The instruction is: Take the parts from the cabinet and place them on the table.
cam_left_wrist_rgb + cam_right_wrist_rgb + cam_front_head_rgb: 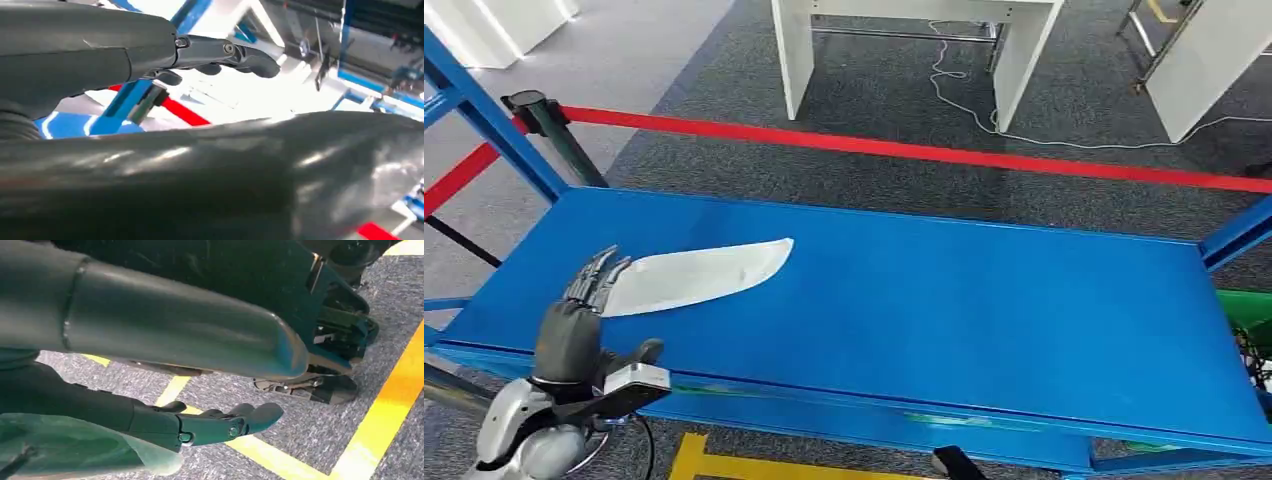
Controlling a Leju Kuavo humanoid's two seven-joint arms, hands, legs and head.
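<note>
Head view shows the left hand (584,320) at the near left corner of the blue surface (944,320), fingers (599,275) stretched out and apart, tips touching or just at the near end of the white curved part (699,275); nothing is gripped. The part lies flat on the blue surface, its pointed end away from the left hand. To finish well, I judge the hand should go on over the part. Right of the part, the right hand (210,425) hangs over the grey floor (310,430) with yellow lines, fingers loosely extended, holding nothing.
</note>
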